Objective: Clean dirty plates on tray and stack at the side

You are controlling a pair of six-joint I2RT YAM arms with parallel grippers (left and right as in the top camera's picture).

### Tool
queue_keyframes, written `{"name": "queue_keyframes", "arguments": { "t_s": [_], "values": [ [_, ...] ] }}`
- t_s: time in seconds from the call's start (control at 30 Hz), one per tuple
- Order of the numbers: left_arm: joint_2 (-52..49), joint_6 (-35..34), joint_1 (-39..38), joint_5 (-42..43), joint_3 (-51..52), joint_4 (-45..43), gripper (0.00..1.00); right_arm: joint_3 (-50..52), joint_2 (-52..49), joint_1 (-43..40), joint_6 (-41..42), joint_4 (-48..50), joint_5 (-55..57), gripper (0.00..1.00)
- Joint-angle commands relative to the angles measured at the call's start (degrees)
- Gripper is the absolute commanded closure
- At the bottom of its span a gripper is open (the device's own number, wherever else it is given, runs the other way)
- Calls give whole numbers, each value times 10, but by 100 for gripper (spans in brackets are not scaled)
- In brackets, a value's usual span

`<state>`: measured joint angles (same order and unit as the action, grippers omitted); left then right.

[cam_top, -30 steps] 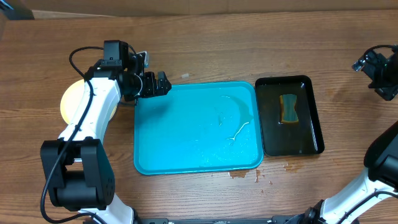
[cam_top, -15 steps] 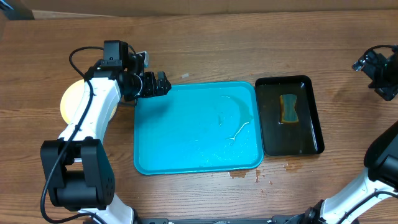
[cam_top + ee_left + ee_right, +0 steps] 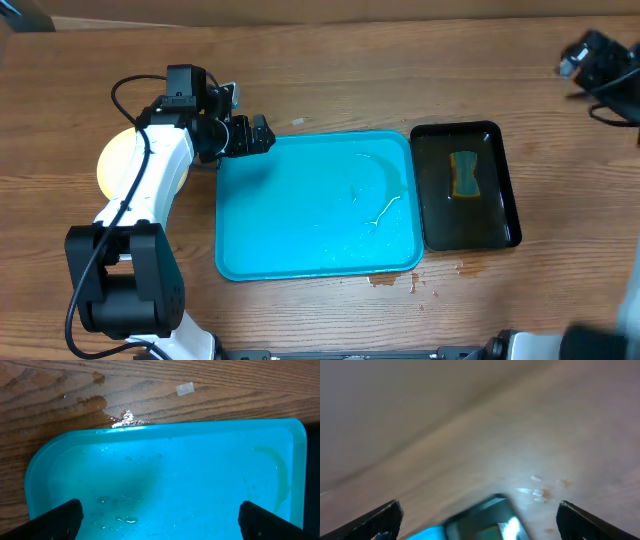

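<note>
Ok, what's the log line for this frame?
large turquoise plastic tray: no plates, wet | pale yellow round plate: left of tray | left claw: open, over tray corner | right claw: open, blurred

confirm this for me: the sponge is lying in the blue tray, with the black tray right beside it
Not quite. The sponge is lying in the black tray, not in the blue tray, which has no sponge in it. The overhead view shows this. The rest holds: the black tray sits right beside the blue tray.
</note>
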<state>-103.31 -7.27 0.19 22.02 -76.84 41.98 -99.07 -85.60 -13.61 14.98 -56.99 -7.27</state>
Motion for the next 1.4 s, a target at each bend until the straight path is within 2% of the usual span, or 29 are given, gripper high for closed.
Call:
{"name": "queue_keyframes", "arguments": {
  "t_s": [0.0,0.2,0.4,0.57,0.87,1.07,1.37],
  "values": [
    [-2,11,0,-2,2,-1,0,-7,83,65,3,-1,-1,0],
    [-2,11,0,-2,2,-1,0,-6,223,201,3,-1,-2,0],
    [-2,11,0,-2,2,-1,0,58,373,214,-30,50,45,0],
    [-2,11,0,-2,2,-1,0,217,511,212,-71,148,61,0],
    [-2,11,0,-2,2,-1,0,599,753,191,-77,462,61,0],
    [-2,11,0,-2,2,-1,0,775,821,182,-75,667,57,0],
    [-2,11,0,-2,2,-1,0,925,851,182,-75,737,57,0]
  ]
}}
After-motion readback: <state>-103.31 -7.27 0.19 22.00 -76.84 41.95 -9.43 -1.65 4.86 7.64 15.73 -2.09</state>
